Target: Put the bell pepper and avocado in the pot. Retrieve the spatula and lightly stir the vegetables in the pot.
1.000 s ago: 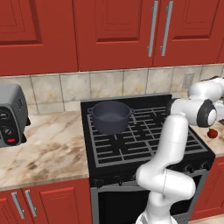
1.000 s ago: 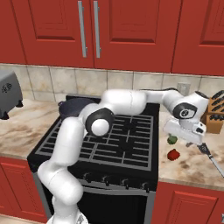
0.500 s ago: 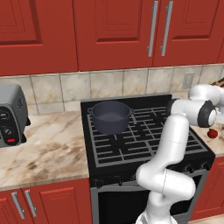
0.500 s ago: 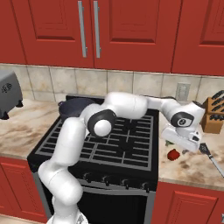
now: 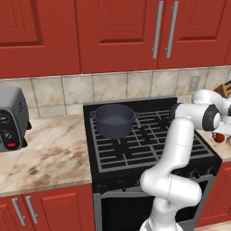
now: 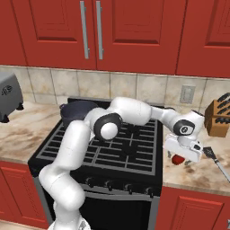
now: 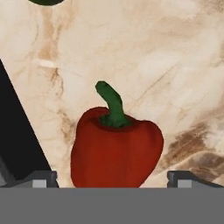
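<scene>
Bell pepper (image 7: 114, 151) lies between the open gripper's (image 7: 113, 178) fingertips.

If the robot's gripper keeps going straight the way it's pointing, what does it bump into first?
Most likely the bell pepper. It sits right ahead of the open gripper, between the two fingers, on the marble counter. How close it is can't be told exactly.

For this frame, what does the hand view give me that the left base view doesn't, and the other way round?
Hand view: the bell pepper's green stem, the open gripper's tips flanking the pepper, and a dark green item at the top edge. Left base view: the pot on the stove, the toaster, and the red cabinets. Both: the pepper on the marble counter.
</scene>
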Tool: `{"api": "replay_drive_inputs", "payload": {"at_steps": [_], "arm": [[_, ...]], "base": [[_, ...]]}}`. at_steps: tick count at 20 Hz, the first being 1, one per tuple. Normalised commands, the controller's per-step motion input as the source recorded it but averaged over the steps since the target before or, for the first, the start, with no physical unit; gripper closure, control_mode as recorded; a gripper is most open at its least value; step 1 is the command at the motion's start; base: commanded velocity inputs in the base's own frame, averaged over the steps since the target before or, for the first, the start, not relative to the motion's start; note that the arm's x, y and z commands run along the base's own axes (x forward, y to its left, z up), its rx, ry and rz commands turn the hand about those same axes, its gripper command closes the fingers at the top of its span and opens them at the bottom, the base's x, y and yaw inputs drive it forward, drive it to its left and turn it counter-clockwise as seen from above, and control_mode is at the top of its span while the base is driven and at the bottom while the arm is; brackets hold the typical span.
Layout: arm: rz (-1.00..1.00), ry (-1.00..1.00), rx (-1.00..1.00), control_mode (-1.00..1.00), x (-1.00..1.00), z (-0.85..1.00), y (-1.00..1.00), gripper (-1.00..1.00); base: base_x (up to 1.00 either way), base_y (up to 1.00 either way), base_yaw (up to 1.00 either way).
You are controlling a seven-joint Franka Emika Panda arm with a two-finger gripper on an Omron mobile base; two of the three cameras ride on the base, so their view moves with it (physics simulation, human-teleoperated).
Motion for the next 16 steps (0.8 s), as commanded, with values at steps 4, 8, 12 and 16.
{"api": "replay_drive_inputs", "payload": {"at_steps": [4, 8, 12, 16], "arm": [[0.00, 0.08, 0.01, -1.00, 0.00, -0.07, 0.00, -1.00], [0.00, 0.00, 0.00, -1.00, 0.00, -0.01, 0.00, -1.00], [0.00, 0.00, 0.03, -1.00, 0.00, -0.24, 0.03, -1.00], [0.00, 0.00, 0.05, -1.00, 0.00, -0.27, 0.05, -1.00]], "base": [[0.00, 0.00, 0.00], [0.00, 0.00, 0.00], [0.00, 0.00, 0.00], [0.00, 0.00, 0.00]]}}
